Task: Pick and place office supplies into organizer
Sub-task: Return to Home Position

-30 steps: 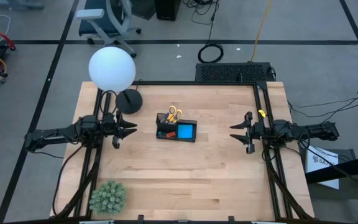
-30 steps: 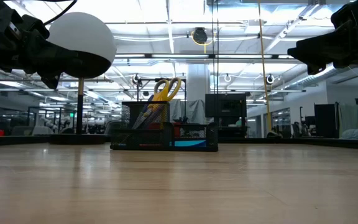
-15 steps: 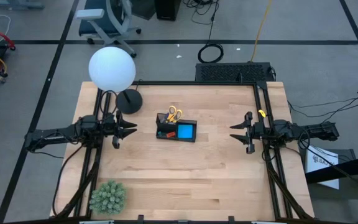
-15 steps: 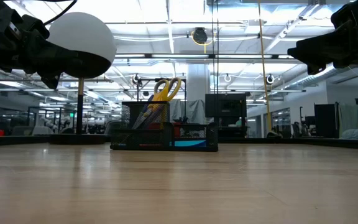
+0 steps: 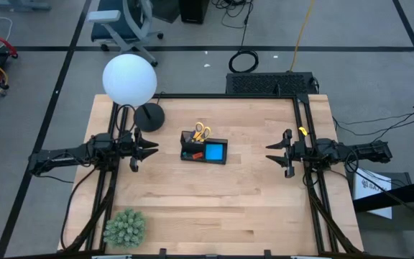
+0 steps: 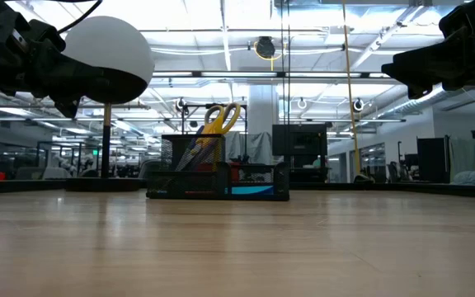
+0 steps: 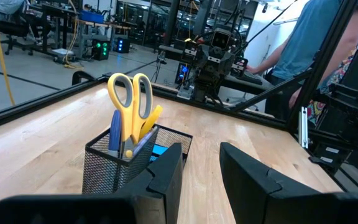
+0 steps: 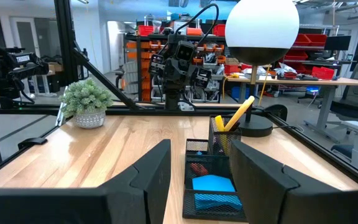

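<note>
The black mesh organizer stands mid-table. Its taller section holds the yellow-handled scissors, handles up, with pens beside them. The lower tray holds the blue note pad and a small red piece. A yellow pen leans out of the taller section. My left gripper hovers left of the organizer, level and open, with nothing between its fingers. My right gripper hovers to the organizer's right, level, open and empty.
A lamp with a white globe and round black base stands at the far left. A green spiky plant sits at the near left corner. A person stands beyond the table's right side.
</note>
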You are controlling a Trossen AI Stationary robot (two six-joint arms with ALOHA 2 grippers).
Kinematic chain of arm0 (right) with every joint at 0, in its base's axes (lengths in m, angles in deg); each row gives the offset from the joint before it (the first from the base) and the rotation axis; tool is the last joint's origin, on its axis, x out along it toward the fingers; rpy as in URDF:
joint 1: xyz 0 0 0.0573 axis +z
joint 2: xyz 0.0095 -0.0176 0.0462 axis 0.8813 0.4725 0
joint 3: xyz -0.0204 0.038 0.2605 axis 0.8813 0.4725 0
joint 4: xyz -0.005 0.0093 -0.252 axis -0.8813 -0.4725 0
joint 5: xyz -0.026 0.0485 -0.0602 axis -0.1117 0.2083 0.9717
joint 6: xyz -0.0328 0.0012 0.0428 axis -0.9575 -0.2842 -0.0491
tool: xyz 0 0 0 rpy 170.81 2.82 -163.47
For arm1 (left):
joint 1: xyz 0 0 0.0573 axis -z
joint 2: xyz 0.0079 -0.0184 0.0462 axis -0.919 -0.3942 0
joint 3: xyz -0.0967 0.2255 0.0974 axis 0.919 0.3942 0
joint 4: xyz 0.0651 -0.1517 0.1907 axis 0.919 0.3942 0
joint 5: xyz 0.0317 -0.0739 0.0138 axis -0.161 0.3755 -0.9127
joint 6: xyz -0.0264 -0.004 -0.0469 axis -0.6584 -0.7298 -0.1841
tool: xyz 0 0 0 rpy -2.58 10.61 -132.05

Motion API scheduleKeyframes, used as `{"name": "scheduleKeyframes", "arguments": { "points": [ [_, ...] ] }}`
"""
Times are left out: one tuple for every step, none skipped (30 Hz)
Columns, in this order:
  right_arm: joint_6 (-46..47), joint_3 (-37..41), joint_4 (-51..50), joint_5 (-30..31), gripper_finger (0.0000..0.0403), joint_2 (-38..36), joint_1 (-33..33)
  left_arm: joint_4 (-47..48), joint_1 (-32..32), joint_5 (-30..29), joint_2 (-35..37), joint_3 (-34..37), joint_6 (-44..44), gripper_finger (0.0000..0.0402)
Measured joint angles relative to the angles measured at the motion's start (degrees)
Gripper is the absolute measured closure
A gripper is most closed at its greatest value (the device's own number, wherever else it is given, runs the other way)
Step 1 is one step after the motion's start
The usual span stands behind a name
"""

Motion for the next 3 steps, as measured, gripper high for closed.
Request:
{"name": "scheduleKeyframes", "arguments": {
  "points": [
    [0.0,0.0,0.0,0.0,0.0248,0.0,0.0,0.0,-0.02,0.02,0.0,0.0,0.0,0.0286],
    [0.0,0.01,0.0,0.01,0.0248,0.0,0.0,0.0,-0.01,0.0,0.0,0.0,0.0,0.0286],
    [-0.01,0.01,0.01,0.01,0.0248,-0.01,0.0,0.01,0.0,0.02,-0.02,0.0,0.0,0.0286]
  ]
}}
